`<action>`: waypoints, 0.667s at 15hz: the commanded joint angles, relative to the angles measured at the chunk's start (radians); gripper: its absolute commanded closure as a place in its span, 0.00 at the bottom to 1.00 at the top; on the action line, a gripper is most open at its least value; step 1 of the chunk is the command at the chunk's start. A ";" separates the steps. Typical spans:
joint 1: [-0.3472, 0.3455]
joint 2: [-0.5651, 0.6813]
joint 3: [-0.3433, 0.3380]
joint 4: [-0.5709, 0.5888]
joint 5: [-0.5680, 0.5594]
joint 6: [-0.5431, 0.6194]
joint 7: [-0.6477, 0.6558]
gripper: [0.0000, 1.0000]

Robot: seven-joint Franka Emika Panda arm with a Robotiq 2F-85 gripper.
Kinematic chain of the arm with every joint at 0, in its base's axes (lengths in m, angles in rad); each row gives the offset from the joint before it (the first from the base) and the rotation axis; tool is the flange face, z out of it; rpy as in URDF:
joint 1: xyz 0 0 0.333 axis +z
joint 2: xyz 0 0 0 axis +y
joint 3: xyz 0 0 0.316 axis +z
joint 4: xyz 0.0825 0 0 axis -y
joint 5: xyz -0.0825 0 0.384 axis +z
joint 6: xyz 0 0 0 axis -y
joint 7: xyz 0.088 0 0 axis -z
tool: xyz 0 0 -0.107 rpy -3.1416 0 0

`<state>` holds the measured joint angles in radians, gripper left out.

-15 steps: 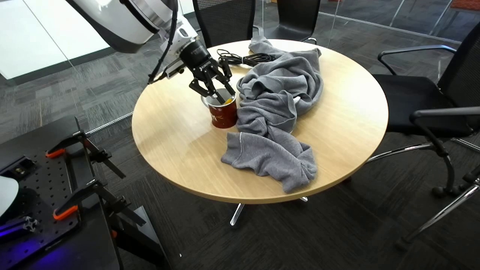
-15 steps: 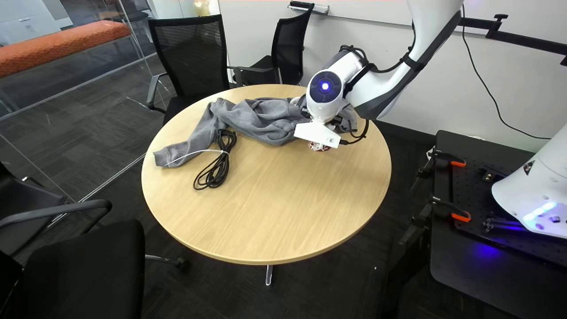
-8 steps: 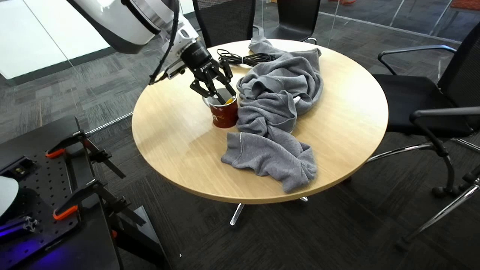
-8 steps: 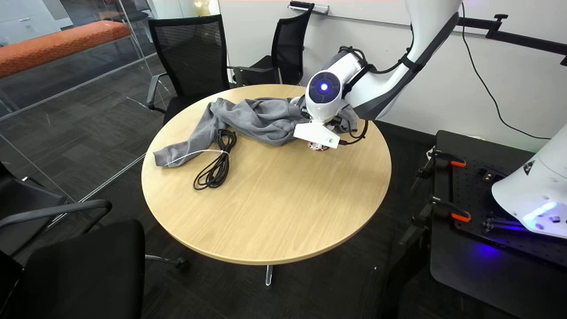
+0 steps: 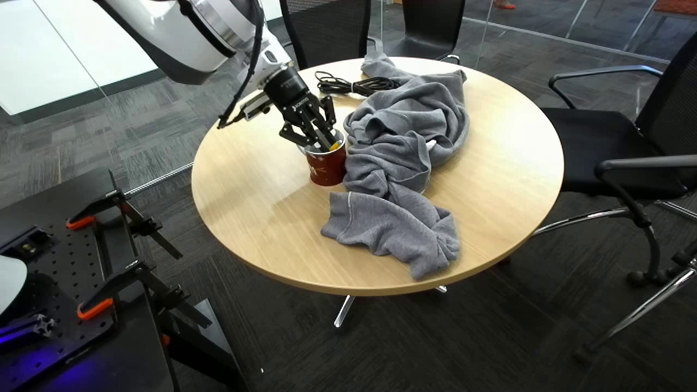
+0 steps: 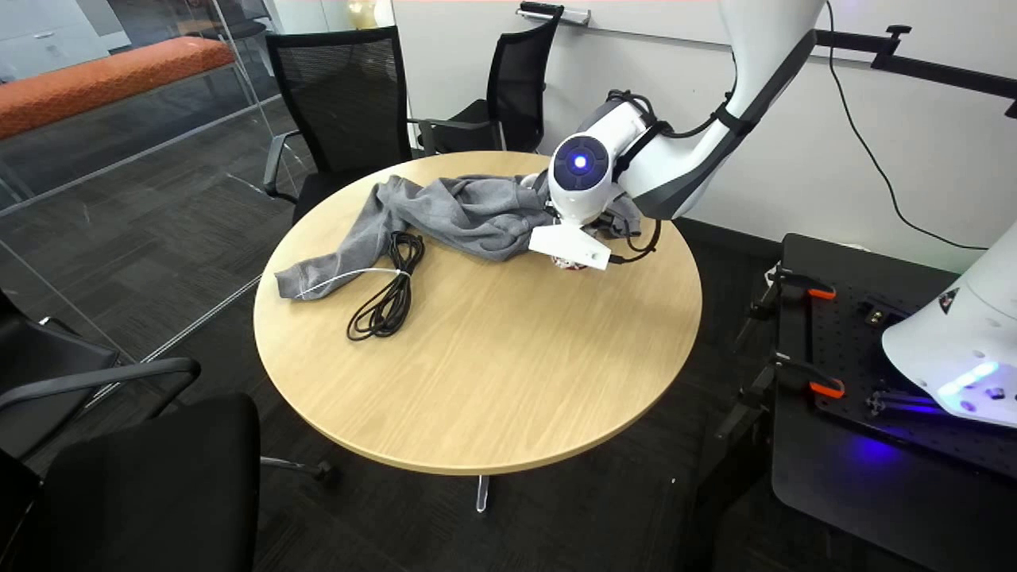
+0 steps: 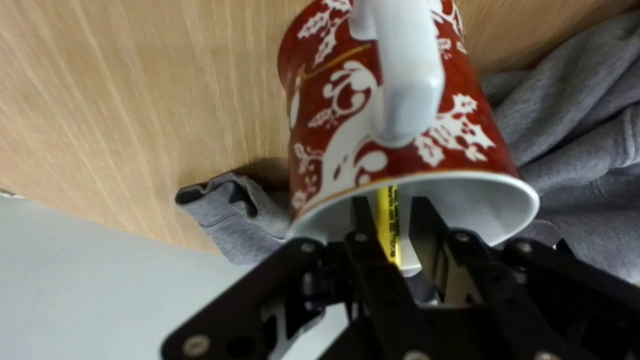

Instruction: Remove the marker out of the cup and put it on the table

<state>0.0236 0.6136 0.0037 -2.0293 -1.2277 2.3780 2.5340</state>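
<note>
The dark red mug stands on the round light wood table. In the wrist view the mug shows white patterns, a white handle and a whitish inside. The yellow marker stands inside it; its orange-yellow top shows at the rim in an exterior view. My gripper reaches into the mug's mouth, a finger on each side of the marker. The fingers are part open, with a visible gap between the marker and the right finger. The marker's lower end is hidden. In an exterior view my arm covers most of the mug.
A crumpled grey sweatshirt lies right against the mug. A coiled black cable lies near the table's edge. Dark office chairs stand around the table. A black cart with clamps stands beside it.
My gripper has moved slightly down into the mug, and its fingers have come closer together around the marker. The mug has shifted very slightly toward the sweatshirt.
</note>
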 commanded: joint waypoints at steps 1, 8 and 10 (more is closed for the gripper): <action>-0.006 0.022 -0.008 0.024 0.028 0.021 -0.044 1.00; 0.011 -0.004 -0.013 0.012 0.017 0.003 -0.039 0.96; 0.018 -0.025 -0.013 -0.001 0.013 -0.006 -0.032 0.96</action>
<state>0.0233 0.6219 0.0030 -2.0193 -1.2226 2.3778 2.5159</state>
